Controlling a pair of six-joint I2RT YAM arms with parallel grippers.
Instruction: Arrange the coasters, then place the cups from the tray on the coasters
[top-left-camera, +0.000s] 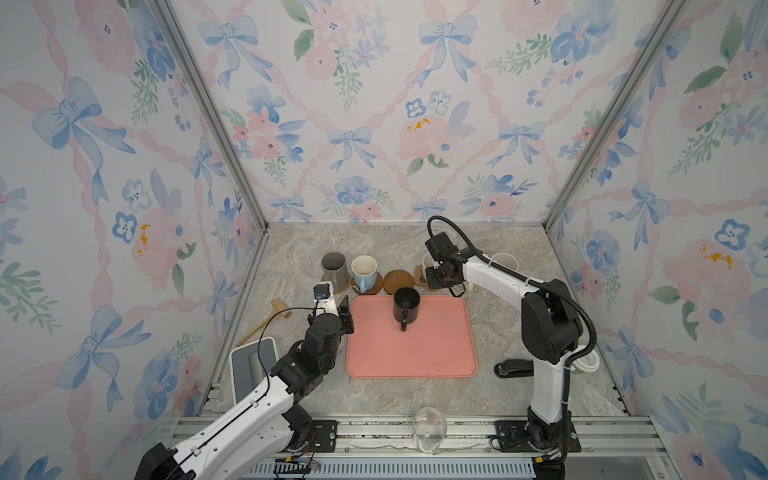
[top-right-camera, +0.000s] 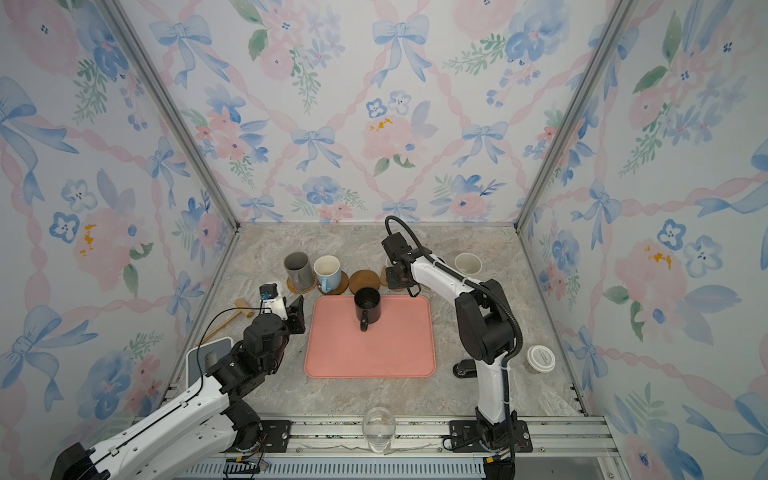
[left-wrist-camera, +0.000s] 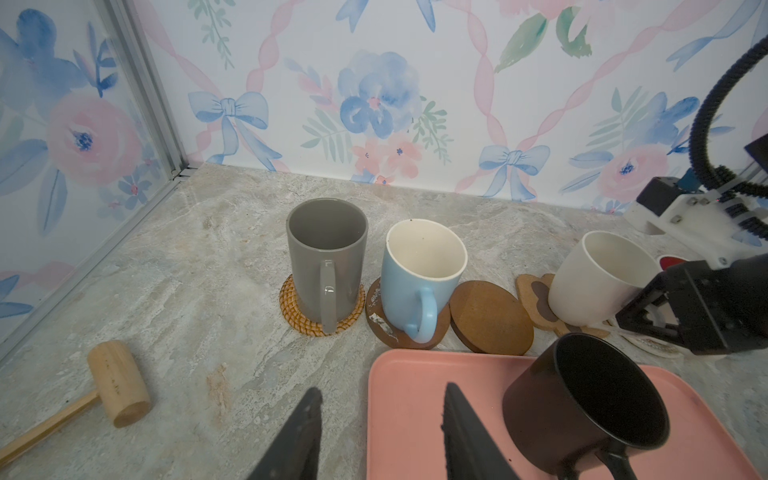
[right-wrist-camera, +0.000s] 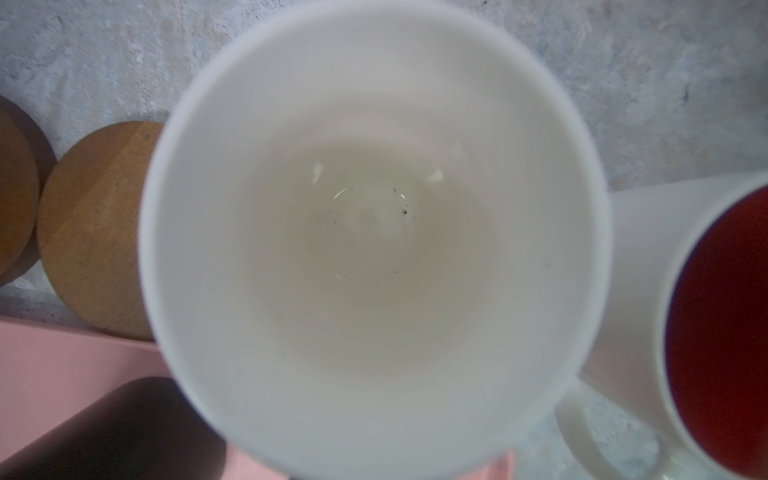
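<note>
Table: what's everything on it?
tray: one, pink, centre.
black mug: one, on tray.
grey mug: one, on rattan coaster, back.
blue mug: one, on brown coaster, back.
bare coaster: one, brown, back.
cream mugs: two, on paw coaster and far right.
red-lined mug: one, between them.
mallet: one, wooden, left.
glass: one, clear, front.
stapler: one, black, right.
lidded cup: one, white, right.
box: one, white, front left.
left gripper: open, beside tray.
right gripper: at cream mug.

Robot lab booth: floral wall panels (top-left-camera: 374, 104) in aluminium frame (top-left-camera: 217, 124), marble-look tabletop (top-left-camera: 374, 245).
</note>
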